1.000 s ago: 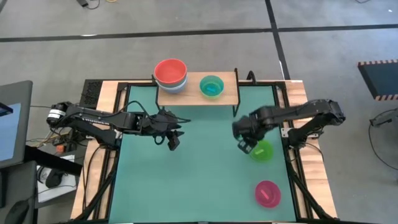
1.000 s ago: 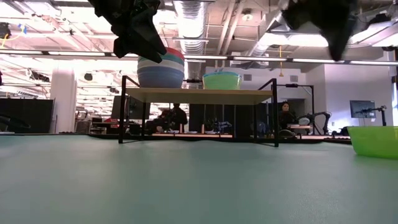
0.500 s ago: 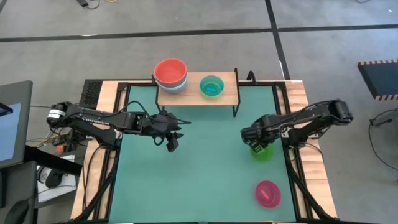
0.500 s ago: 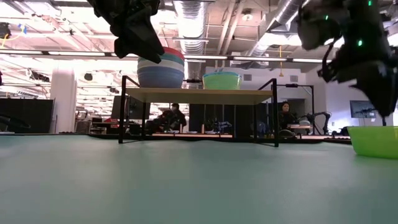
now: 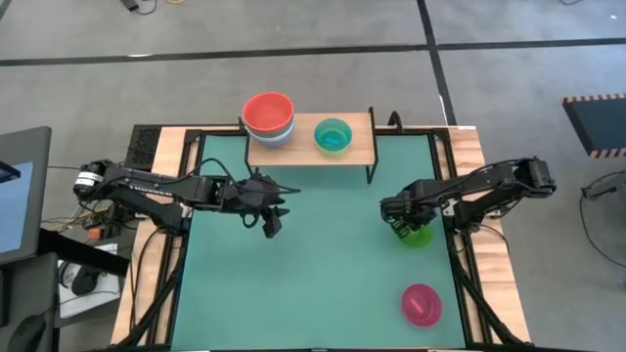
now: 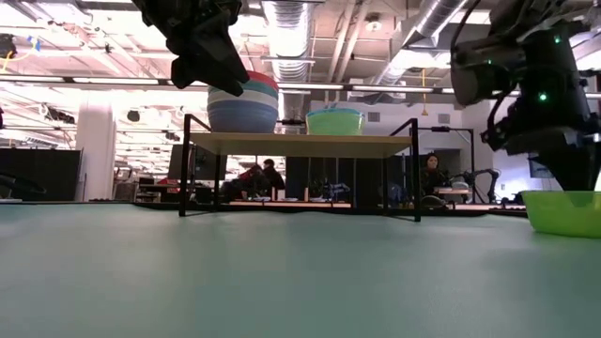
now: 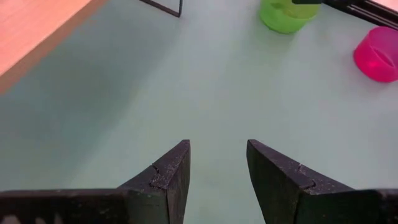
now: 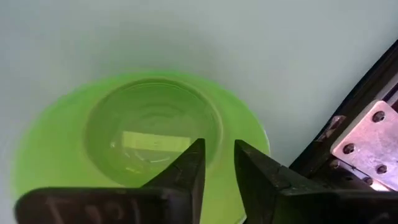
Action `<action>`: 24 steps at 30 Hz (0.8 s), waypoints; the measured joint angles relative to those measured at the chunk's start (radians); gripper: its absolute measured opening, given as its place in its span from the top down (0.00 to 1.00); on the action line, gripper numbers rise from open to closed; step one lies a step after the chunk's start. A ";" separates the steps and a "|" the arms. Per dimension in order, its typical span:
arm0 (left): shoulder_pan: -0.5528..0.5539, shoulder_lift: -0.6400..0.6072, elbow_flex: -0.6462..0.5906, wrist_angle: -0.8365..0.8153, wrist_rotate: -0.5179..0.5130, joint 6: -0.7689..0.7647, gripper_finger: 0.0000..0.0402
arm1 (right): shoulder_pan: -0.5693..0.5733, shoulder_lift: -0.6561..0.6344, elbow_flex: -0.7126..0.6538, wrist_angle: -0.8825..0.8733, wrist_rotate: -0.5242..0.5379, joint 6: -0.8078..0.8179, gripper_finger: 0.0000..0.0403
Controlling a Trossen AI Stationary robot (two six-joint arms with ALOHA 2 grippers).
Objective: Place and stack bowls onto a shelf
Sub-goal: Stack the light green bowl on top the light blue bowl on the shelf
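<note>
Lowering since earlier, right jaws (image 8: 216,163) slightly parted over yellow-green bowl (image 5: 417,235), left jaws (image 7: 217,163) parted, empty.

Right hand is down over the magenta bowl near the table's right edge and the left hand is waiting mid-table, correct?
Not quite. The right hand is down over the yellow-green bowl, not the magenta bowl, which sits alone nearer the front; the high view shows this. The rest holds: that bowl is near the table's right edge, and the left hand waits mid-table.
</note>
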 joint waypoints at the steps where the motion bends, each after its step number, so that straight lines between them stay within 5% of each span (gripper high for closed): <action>1: 0.000 0.000 0.000 0.001 -0.003 -0.002 0.65 | 0.003 -0.004 0.012 -0.007 0.000 0.005 0.74; 8: 0.027 0.002 0.000 0.031 -0.038 0.066 0.65 | 0.026 -0.053 0.050 -0.101 0.115 0.088 0.71; 18: 0.131 0.081 0.000 0.196 0.120 0.090 0.65 | -0.007 -0.042 -0.040 -0.023 0.101 0.072 0.54; 21: 0.137 0.097 0.000 0.208 0.140 0.089 0.65 | -0.015 -0.042 -0.042 -0.012 0.079 0.054 0.62; 24: 0.137 0.102 -0.001 0.202 0.139 0.089 0.65 | -0.025 -0.041 -0.042 0.010 0.065 0.027 0.80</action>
